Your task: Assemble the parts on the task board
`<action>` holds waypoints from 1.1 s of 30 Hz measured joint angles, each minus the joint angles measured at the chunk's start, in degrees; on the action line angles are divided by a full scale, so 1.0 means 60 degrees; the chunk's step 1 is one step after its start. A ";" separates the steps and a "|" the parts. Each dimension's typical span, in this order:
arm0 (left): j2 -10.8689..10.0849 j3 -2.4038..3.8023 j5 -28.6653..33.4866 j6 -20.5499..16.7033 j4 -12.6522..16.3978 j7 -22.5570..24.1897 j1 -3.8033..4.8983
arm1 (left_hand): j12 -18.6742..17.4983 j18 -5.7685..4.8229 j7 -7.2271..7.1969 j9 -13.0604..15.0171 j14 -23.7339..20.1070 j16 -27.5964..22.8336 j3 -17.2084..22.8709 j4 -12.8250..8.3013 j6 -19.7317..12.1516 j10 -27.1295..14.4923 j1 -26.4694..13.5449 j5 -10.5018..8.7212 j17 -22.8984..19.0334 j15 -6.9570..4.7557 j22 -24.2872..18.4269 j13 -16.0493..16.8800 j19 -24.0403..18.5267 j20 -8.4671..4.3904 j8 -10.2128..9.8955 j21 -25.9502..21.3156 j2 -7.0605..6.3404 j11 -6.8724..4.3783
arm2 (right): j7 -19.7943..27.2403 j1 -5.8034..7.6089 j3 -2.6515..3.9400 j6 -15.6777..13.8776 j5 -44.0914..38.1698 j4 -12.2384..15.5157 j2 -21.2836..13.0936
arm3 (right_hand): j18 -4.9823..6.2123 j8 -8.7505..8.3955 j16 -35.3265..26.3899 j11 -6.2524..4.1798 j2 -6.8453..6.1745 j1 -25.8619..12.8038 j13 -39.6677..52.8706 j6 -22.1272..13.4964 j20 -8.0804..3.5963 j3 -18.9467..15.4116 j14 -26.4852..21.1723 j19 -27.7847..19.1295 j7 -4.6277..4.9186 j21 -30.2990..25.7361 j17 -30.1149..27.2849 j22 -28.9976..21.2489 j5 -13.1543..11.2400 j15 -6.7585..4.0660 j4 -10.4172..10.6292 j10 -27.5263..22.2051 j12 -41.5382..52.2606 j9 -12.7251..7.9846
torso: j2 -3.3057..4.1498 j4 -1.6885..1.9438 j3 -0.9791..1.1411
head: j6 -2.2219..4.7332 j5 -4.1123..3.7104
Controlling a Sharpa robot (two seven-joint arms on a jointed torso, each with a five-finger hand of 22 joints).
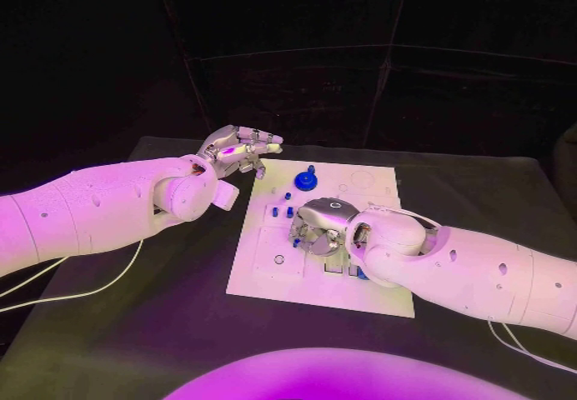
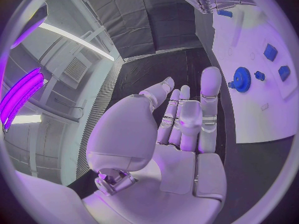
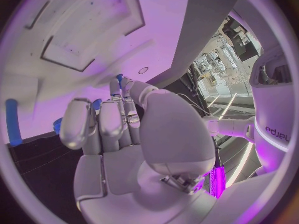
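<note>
The white task board (image 1: 361,287) lies in the middle of the black table. A blue gear (image 1: 307,178) stands near its far edge, with small blue parts (image 1: 286,210) just in front of it. My right hand (image 1: 323,227) is low over the board's middle, fingers pointing down. In the right wrist view a thin blue part (image 3: 119,78) sits pinched between its thumb and a fingertip. My left hand (image 1: 241,150) hovers beside the board's far left corner, fingers apart and palm empty. The left wrist view shows the gear (image 2: 241,79) and two blue blocks (image 2: 270,52) on the board (image 2: 261,114).
A blue peg (image 3: 12,122) lies on the board (image 3: 81,50) beside my right hand's fingers. White cables (image 1: 84,292) trail over the table under the left arm. Bare black tabletop (image 1: 144,333) surrounds the board.
</note>
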 measured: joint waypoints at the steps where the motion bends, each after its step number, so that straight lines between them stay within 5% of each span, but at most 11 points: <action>1: 0.0000 0.0000 0.0000 0.0000 0.0000 -0.0002 0.0000 | 0.0000 0.0000 0.0000 0.0000 0.0000 0.0000 0.0000 0.0000 0.0000 0.0000 0.0000 0.0000 0.0000 0.0000 0.0000 0.0000 0.0000 0.0000 0.0000 0.0000 0.0000 0.0000 | -0.0002 0.0000 0.0000 0.0013 -0.0003 -0.0012 0.0011 | 0.0000 0.0000 0.0000 0.0048 -0.0008 -0.0033 -0.0001 -0.0036 0.0004 -0.0025 0.0000 -0.0004 0.0036 0.0000 -0.0017 -0.0029 0.0040 0.0000 0.0025 -0.0047 -0.0036 -0.0002 | 0.0000 0.0000 -0.0001 | -0.0003 0.0001; 8: -0.0002 0.0000 0.0000 0.0000 -0.0002 -0.0030 0.0000 | 0.0033 0.0000 0.0000 0.0000 0.0000 0.0000 -0.0028 -0.0027 0.0000 0.0000 0.0000 0.0000 -0.0031 0.0000 -0.0028 -0.0011 -0.0033 0.0033 0.0000 -0.0040 0.0000 0.0000 | -0.0012 -0.0004 -0.0008 0.0030 -0.0011 -0.0116 0.0045 | 0.0016 0.0001 -0.0563 0.0362 -0.0388 -0.0511 -0.0103 -0.0985 0.0206 -0.0321 -0.0091 -0.0727 0.0331 -0.0999 -0.0846 -0.1308 0.0063 0.0231 0.0207 -0.0963 -0.0504 -0.0079 | 0.0000 0.0004 -0.0005 | -0.0006 0.0016; 9: -0.0003 0.0000 0.0000 0.0000 -0.0003 -0.0036 0.0000 | 0.0033 0.0000 0.0000 0.0000 0.0000 0.0000 -0.0028 -0.0027 0.0000 0.0000 0.0000 0.0000 -0.0031 0.0000 -0.0028 -0.0011 -0.0033 0.0033 0.0000 -0.0040 0.0000 0.0000 | -0.0012 -0.0004 -0.0008 0.0023 -0.0010 -0.0130 0.0050 | 0.0156 -0.0034 -0.0691 0.0428 -0.0426 -0.0549 -0.0099 -0.1229 0.0254 -0.0391 -0.0156 -0.0847 0.0397 -0.1196 -0.1029 -0.1552 0.0100 0.0296 0.0202 -0.1139 -0.0557 -0.0079 | 0.0000 0.0004 -0.0005 | -0.0001 0.0018; 13: -0.0006 0.0001 0.0000 0.0000 -0.0008 -0.0062 0.0004 | 0.0033 0.0000 0.0000 0.0000 0.0000 0.0000 -0.0028 -0.0028 0.0000 0.0000 0.0000 0.0000 -0.0031 0.0000 -0.0028 -0.0011 -0.0033 0.0033 0.0000 -0.0040 0.0000 0.0000 | 0.0000 -0.0006 -0.0009 -0.0024 0.0009 -0.0157 0.0074 | 0.0155 -0.0037 -0.0944 0.0522 -0.0463 -0.0585 -0.0083 -0.1733 0.0358 -0.0544 -0.0222 -0.1076 0.0449 -0.1633 -0.1417 -0.2076 0.0108 0.0362 0.0203 -0.1482 -0.0571 -0.0079 | -0.0001 0.0005 -0.0005 | 0.0004 0.0020; 23: 0.0001 0.0001 0.0001 0.0003 -0.0015 -0.0123 0.0006 | 0.0033 0.0000 0.0000 0.0000 0.0000 0.0000 -0.0027 -0.0027 0.0000 -0.0034 0.0000 0.0000 -0.0043 0.0000 -0.0056 -0.0010 -0.0033 0.0033 0.0000 -0.0107 0.0000 -0.0034 | 0.0196 -0.0008 -0.0011 -0.0726 0.0224 0.0079 -0.0197 | 0.0306 0.0064 -0.0807 0.0487 -0.0399 -0.0648 -0.0039 -0.1559 0.0358 -0.0670 -0.0222 -0.0997 0.0483 -0.1533 -0.1260 -0.1923 0.0460 0.0361 0.0276 -0.1335 -0.0283 -0.0012 | -0.0005 0.0004 0.0006 | 0.0049 -0.0019; 30: -0.0023 0.0001 0.0001 0.0005 -0.0015 -0.0152 0.0006 | 0.0032 0.0000 0.0000 -0.0001 0.0000 0.0000 -0.0027 -0.0027 0.0000 -0.0034 0.0000 0.0000 -0.0043 0.0001 -0.0055 -0.0010 -0.0033 0.0033 0.0000 -0.0108 0.0000 -0.0034 | 0.0359 0.0022 -0.0010 -0.1586 0.0597 0.0872 -0.1223 | 0.0305 0.0148 -0.0675 0.0313 -0.0399 -0.0648 -0.0029 -0.1178 0.0274 -0.0670 -0.0100 -0.0778 0.0293 -0.1242 -0.1124 -0.1580 0.0519 0.0239 0.0276 -0.0925 0.0022 0.0026 | -0.0009 -0.0011 0.0010 | 0.0133 -0.0108; 33: -0.0037 0.0001 0.0002 0.0005 -0.0009 -0.0158 0.0006 | 0.0032 0.0000 0.0000 0.0000 0.0000 0.0000 -0.0027 -0.0027 0.0000 -0.0034 0.0000 0.0000 -0.0043 0.0000 -0.0055 -0.0009 -0.0033 0.0033 0.0000 -0.0108 0.0000 -0.0034 | 0.0351 0.0207 -0.0014 -0.1743 0.0766 0.1161 -0.1769 | 0.0303 0.0180 -0.0666 0.0284 -0.0399 -0.0648 -0.0030 -0.1072 0.0273 -0.0711 -0.0100 -0.0713 0.0264 -0.1183 -0.1077 -0.1475 0.0519 0.0239 0.0300 -0.0827 0.0081 0.0026 | -0.0018 -0.0013 0.0005 | 0.0196 -0.0216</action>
